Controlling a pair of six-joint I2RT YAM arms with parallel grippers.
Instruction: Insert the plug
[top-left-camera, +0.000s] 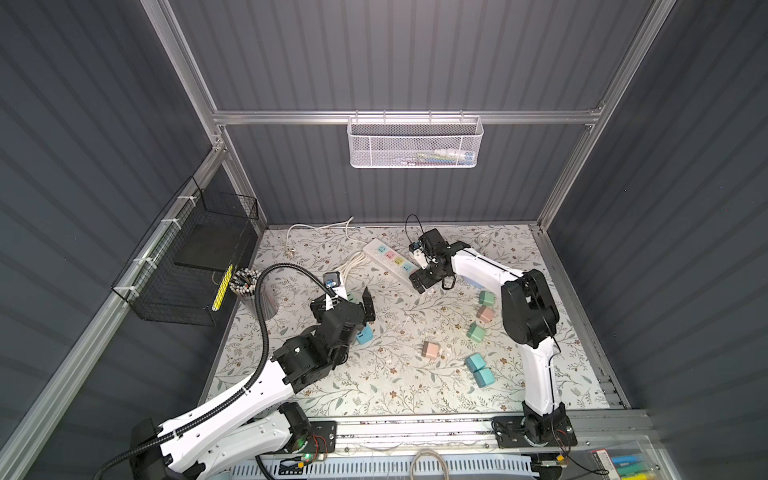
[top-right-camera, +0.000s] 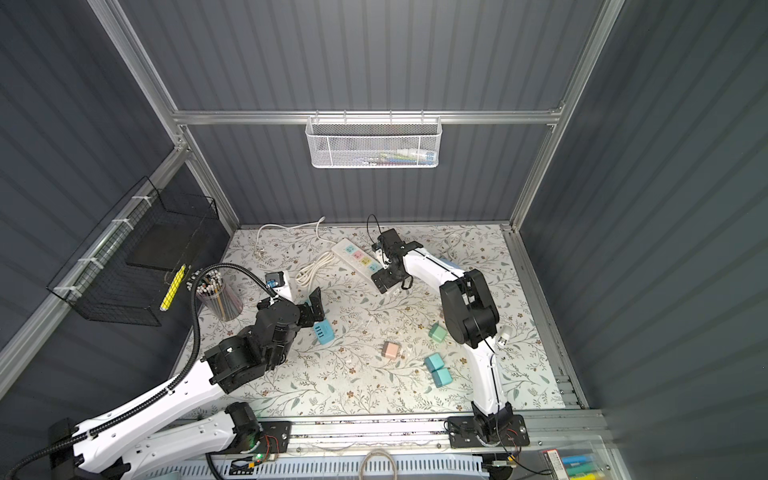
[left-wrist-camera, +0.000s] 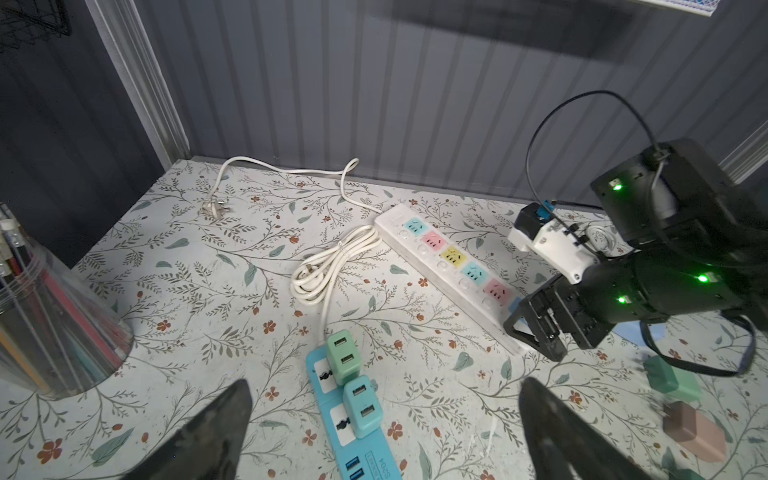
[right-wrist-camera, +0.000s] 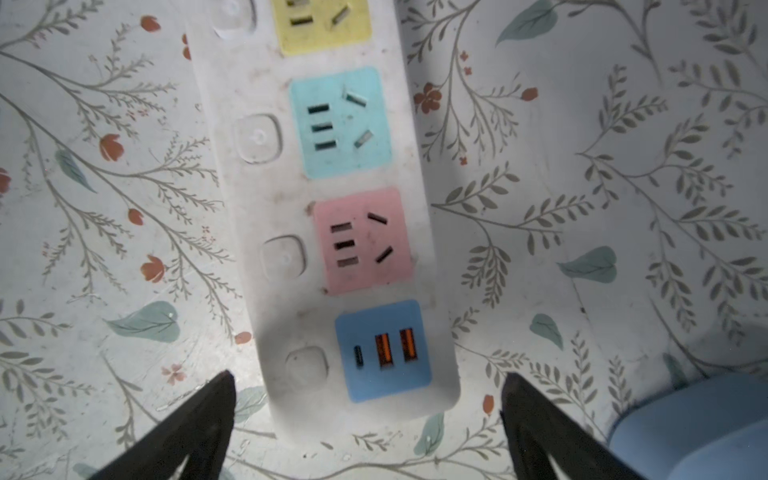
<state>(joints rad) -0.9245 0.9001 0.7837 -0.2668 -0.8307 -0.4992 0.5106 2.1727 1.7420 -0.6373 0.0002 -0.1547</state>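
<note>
Two grippers were observed, each with its claw spread wide and holding nothing. The right gripper (right-wrist-camera: 368, 376) hung over the near end of the white power strip (top-left-camera: 390, 258), above its blue USB panel (right-wrist-camera: 384, 351); the pink socket (right-wrist-camera: 363, 241) beside that panel stood unoccupied. The left gripper (left-wrist-camera: 384, 381) hung over the blue power strip (left-wrist-camera: 374, 459), in which a green plug (left-wrist-camera: 341, 357) and a teal plug (left-wrist-camera: 362, 405) sat inserted side by side. Six loose plugs (top-left-camera: 476, 332) lay on the floral table (top-left-camera: 374, 386), well apart from the white strip. Among them, a pink plug (top-left-camera: 431, 350) lay nearest the centre.
</note>
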